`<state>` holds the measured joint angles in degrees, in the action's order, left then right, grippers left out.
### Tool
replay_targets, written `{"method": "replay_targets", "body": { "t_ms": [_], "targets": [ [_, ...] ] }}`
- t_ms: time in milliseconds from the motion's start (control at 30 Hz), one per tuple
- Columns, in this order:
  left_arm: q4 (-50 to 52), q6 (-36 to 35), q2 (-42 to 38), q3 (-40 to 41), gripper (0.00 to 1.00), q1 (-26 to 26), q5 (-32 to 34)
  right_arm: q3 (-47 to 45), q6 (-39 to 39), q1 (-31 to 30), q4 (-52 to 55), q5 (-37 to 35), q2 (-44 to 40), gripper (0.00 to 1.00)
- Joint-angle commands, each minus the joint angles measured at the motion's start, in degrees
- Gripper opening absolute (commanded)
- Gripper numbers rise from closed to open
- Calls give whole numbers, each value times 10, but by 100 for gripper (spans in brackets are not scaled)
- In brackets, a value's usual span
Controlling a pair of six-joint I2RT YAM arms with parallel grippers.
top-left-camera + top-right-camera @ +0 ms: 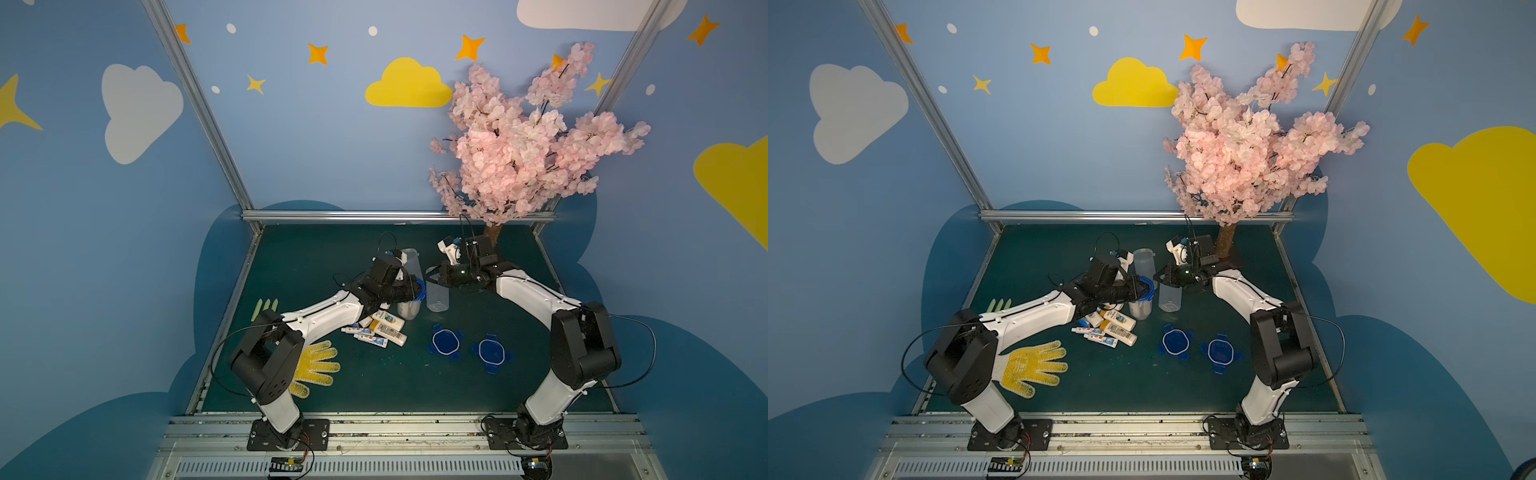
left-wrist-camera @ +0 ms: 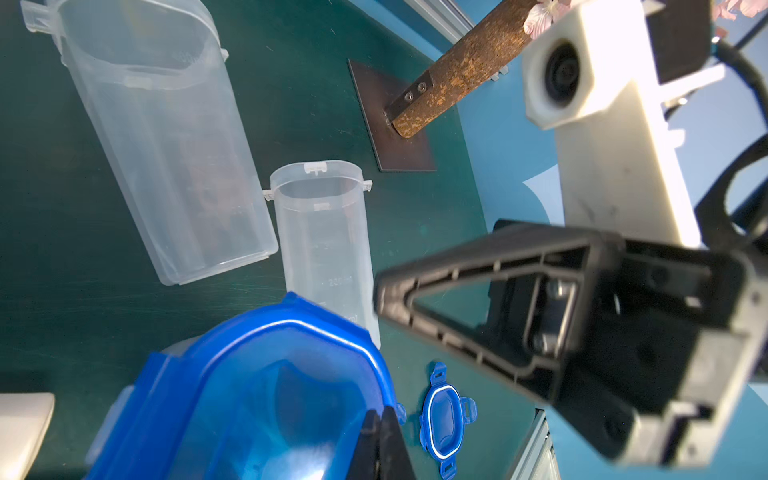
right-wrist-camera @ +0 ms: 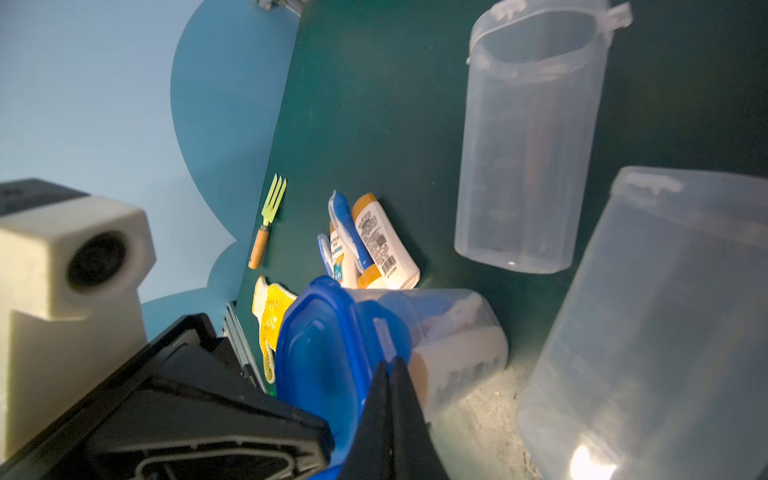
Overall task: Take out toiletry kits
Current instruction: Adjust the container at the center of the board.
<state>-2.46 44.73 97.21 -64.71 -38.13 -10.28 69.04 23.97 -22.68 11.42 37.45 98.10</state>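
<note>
Lid-pulling at the last capped jar [image 3: 457, 316] turned on how the two tools faced each other across it. The left gripper [image 2: 380, 419] was clenched on one edge of the blue lid [image 2: 257, 374]. The right gripper [image 3: 389, 374] was pinched shut just short of the latch tab at the opposite edge. The lid therefore sat between the two sets of fingertips, with the arms reaching in from opposite sides.

In both top views the jar stood roughly upright on the green table [image 1: 374, 382], its long axis running down from the lid. The lid would probably have to come off upward along that axis, not sideways.

Through the clear wall, the remaining toiletry kit [image 3: 461, 361] showed as a white bottle with an orange-yellow end, not yet out.

The left gripper lay on the side of the loose toiletries [image 1: 380, 328], heaped just beside the jar's base and partly beneath that arm. The right gripper lay on the side of an empty jar [image 1: 437, 297], which lay on its side just beside the capped one and seemed easy to knock.
</note>
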Motion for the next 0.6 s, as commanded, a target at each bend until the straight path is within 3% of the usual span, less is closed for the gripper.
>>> {"method": "replay_targets", "body": {
  "t_ms": [0, 333, 567],
  "targets": [
    [186, -15, 50, 50, 2, 17, 53, 10, -21, -21, 46, -7, 4, 0],
    [182, -13, 52, 53, 2, 17, 51, 89, -7, -54, 53, 13, 74, 0],
    [185, -17, 50, 52, 2, 21, 50, 59, -16, -22, 62, 3, 18, 0]
  ]
}}
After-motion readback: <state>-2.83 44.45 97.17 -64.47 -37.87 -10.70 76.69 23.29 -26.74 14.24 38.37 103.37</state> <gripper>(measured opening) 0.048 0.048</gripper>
